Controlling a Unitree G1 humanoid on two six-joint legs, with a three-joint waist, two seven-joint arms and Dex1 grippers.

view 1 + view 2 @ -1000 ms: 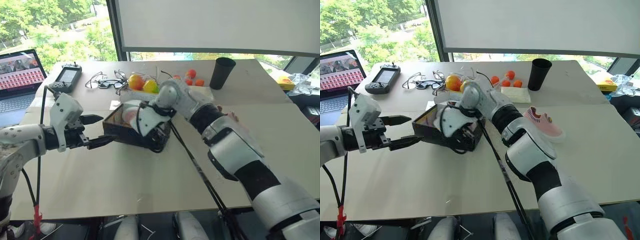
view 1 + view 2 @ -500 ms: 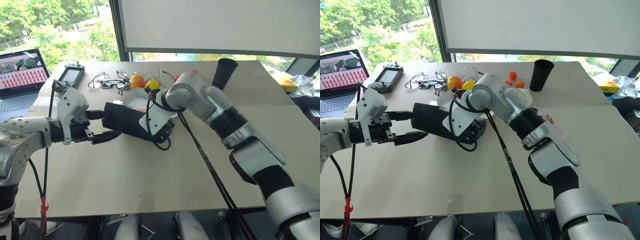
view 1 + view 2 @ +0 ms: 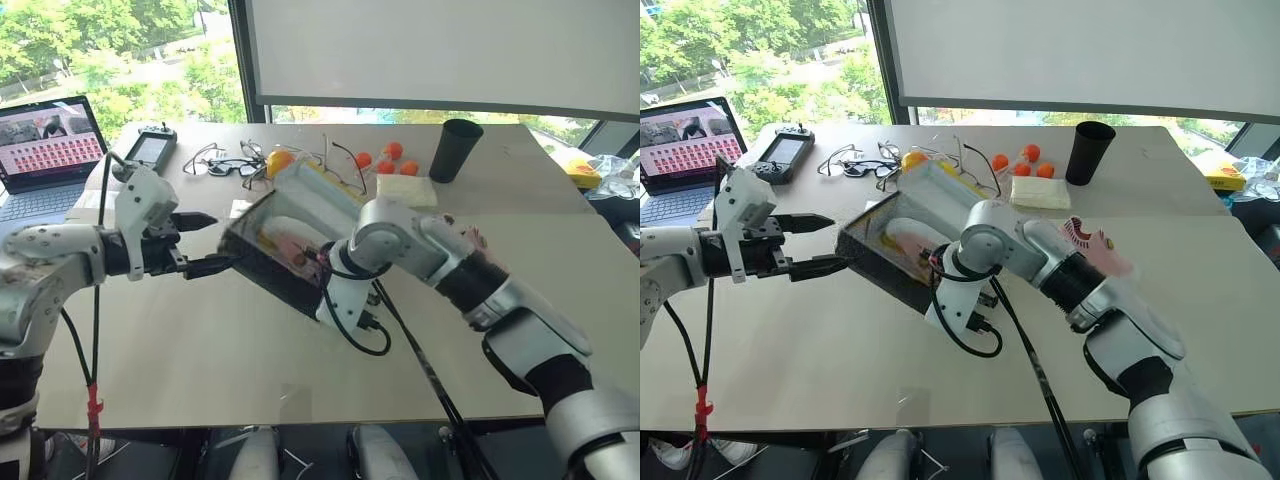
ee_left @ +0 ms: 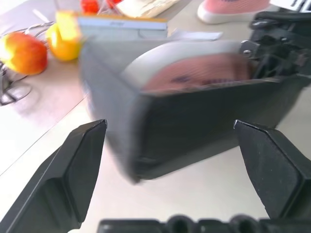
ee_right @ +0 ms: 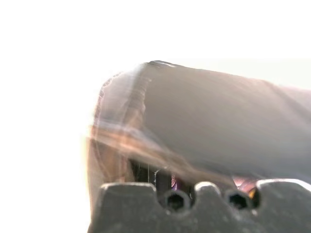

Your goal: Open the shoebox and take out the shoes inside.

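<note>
As shoebox [image 3: 902, 243] now tips up mid-table, one pink shoe [image 3: 908, 240] inside exposed, we pinch its near wall with right gripper [image 3: 940, 262]; left gripper [image 3: 820, 244] spread beside; second shoe [image 3: 1095, 246] lies toward right edge.

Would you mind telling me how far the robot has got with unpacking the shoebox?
Done: the shoebox is open, and one pink shoe already lies on the table. In hand: the right gripper, shut, is at the tilted box's near wall, and the left gripper is open at its corner. Left: the second shoe, which is inside the box.
</note>
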